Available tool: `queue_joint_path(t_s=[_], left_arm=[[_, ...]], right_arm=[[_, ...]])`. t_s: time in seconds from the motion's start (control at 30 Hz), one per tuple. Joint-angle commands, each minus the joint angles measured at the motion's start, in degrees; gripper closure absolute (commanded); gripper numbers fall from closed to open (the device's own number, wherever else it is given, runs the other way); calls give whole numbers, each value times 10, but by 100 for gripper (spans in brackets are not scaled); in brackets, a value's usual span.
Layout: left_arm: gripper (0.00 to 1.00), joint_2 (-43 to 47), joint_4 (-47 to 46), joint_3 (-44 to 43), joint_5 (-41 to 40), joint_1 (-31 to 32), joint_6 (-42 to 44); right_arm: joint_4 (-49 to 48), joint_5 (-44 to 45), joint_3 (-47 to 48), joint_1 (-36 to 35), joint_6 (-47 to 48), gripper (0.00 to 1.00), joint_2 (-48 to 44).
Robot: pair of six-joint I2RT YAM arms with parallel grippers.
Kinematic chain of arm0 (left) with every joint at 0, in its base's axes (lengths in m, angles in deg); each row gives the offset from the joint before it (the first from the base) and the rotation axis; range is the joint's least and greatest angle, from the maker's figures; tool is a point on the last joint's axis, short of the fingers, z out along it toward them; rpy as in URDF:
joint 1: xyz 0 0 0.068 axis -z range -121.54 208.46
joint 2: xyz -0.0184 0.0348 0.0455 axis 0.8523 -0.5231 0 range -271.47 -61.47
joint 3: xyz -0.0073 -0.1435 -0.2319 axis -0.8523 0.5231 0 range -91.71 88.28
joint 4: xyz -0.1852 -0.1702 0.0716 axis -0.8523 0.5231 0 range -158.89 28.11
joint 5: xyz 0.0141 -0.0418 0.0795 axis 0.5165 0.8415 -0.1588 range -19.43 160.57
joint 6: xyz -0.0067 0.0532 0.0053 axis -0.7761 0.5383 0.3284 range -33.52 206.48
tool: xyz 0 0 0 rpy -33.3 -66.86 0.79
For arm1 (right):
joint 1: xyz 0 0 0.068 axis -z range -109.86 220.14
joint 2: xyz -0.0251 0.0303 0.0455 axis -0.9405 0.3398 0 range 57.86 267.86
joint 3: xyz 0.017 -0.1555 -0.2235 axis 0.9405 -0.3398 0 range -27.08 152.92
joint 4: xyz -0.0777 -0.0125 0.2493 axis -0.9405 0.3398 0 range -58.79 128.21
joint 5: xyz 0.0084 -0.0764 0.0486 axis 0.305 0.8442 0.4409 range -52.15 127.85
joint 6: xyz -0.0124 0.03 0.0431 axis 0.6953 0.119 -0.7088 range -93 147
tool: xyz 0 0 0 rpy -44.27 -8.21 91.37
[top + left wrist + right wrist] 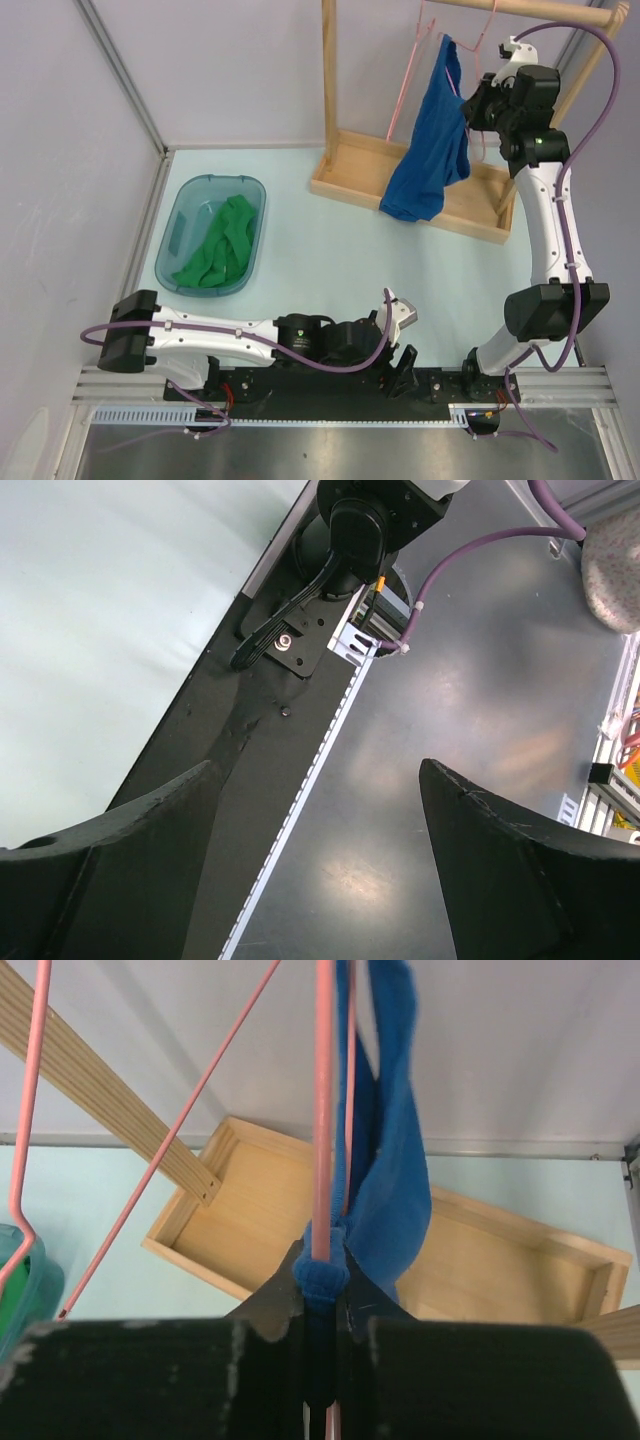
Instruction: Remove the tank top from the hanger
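A blue tank top (432,150) hangs from a pink wire hanger (408,75) on the wooden rack's rail (540,10). My right gripper (470,103) is raised beside the garment's right side. In the right wrist view it (325,1280) is shut on a blue strap of the tank top (390,1175), with the pink hanger wire (323,1110) pinched in the same place. My left gripper (400,318) lies low by the arm bases, open and empty; in its wrist view its fingers (120,840) are wide apart over the metal plate.
A teal bin (212,235) holding a green garment (222,248) sits at the left. The wooden rack's base tray (350,165) lies at the back; it also shows in the right wrist view (500,1260). White walls enclose the table.
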Motion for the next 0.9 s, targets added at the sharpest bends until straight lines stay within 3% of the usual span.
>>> queue_joint_path(t_s=[0.0, 0.47, 0.63, 0.87], left_arm=[[14, 20, -1, -7, -1, 0, 0], [14, 23, 30, -27, -24, 0, 10], [14, 31, 28, -20, -23, 0, 7], [12, 73, 52, -20, -64, 0, 18]], right_arm=[[-23, 29, 15, -3, -10, 100, -24], [-68, 52, -9, -6, -78, 100, -118], [-22, 68, -9, -6, -93, 100, -143], [34, 94, -143, -9, -117, 100, -266]])
